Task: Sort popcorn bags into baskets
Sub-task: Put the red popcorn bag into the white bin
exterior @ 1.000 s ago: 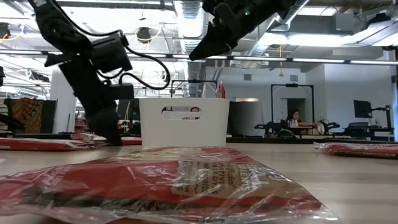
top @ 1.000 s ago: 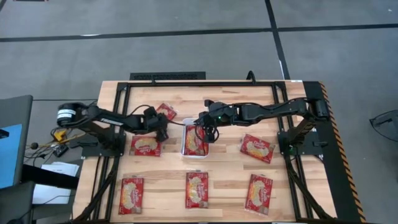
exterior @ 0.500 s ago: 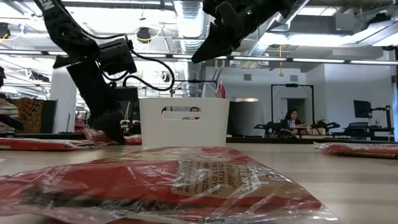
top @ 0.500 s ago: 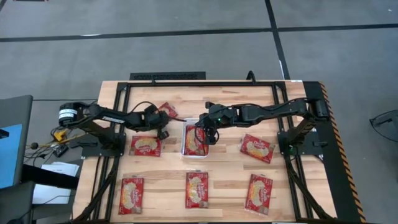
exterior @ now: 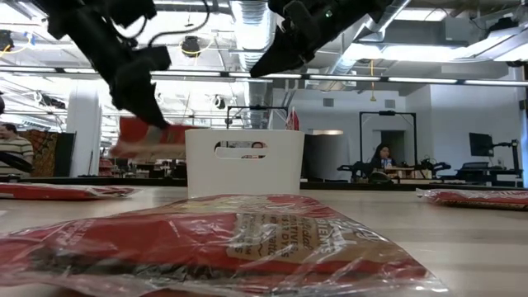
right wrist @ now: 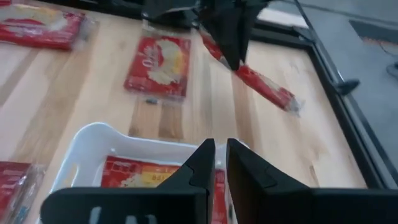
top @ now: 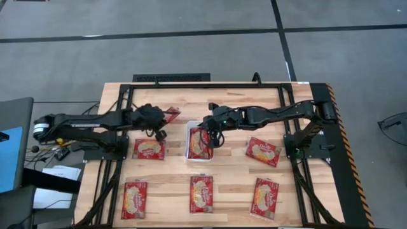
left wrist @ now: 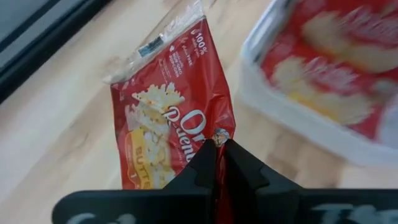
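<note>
The white basket (top: 200, 144) at the worktop's (top: 229, 172) centre is holding red bags (top: 198, 142). The left claw (top: 161, 120), at its ten o'clock, is gripping a bag (top: 170, 114) lifted clear. The right claw (top: 205, 130) is hovering above the basket, fingers nearly together, holding nothing.

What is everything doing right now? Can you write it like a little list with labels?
Left gripper: shut on a flat red popcorn bag, lifted off the wooden table, left of the basket
Right gripper: above the small white plastic basket, holding nothing that can be seen
In the basket: red popcorn bags; number cannot be told
Bags lying on the table in the high view: five, one left of the basket, one right, three in a front row
Background: people in the room beyond
</note>
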Controlling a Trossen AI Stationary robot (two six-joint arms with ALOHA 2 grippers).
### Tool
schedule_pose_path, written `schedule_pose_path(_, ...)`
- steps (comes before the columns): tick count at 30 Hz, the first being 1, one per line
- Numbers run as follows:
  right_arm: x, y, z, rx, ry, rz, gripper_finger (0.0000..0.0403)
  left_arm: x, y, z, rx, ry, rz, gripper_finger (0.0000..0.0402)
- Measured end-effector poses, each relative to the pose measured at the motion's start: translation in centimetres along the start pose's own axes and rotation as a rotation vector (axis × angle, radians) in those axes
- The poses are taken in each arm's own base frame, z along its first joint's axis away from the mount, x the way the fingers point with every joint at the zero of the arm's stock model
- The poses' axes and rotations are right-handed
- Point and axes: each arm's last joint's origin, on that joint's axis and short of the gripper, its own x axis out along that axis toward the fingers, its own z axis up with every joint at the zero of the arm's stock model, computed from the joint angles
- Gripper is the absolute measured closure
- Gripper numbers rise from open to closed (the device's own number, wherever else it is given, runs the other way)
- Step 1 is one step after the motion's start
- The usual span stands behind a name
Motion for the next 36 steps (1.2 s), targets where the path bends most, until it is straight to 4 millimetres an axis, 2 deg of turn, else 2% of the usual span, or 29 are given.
schedule_pose_path(10,-0.1,0.1,1.3,-0.220,-0.160,0.062,0.0328,-2.9,-1.1,1.0,-0.066,-0.163,-0.186,0.0401)
schedule_pose_path(15,-0.2,0.4,1.8,-0.390,-0.210,0.039,0.0272,-3.5,-2.1,1.5,-0.064,-0.238,-0.261,0.0401)
schedule_pose_path(21,-0.4,0.5,2.6,-0.493,-0.283,0.003,0.0183,-3.8,-2.9,2.0,-0.059,-0.294,-0.302,0.0401)
schedule_pose_path(24,-0.7,0.3,3.4,-0.513,-0.306,-0.012,0.0157,-3.7,-3.5,2.4,-0.050,-0.343,-0.312,0.0401)
schedule_pose_path(28,-1.1,-0.2,4.6,-0.510,-0.316,-0.024,0.0159,-3.1,-4.1,2.9,-0.053,-0.381,-0.299,0.0401)
schedule_pose_path(32,-1.6,-1.2,5.3,-0.535,-0.253,-0.017,0.0177,-2.6,-4.7,4.0,-0.047,-0.372,-0.276,0.0401)
schedule_pose_path(36,0.0,-1.6,4.3,-0.554,-0.102,0.031,0.0187,-2.1,-5.5,5.4,-0.006,-0.369,-0.268,0.0401)
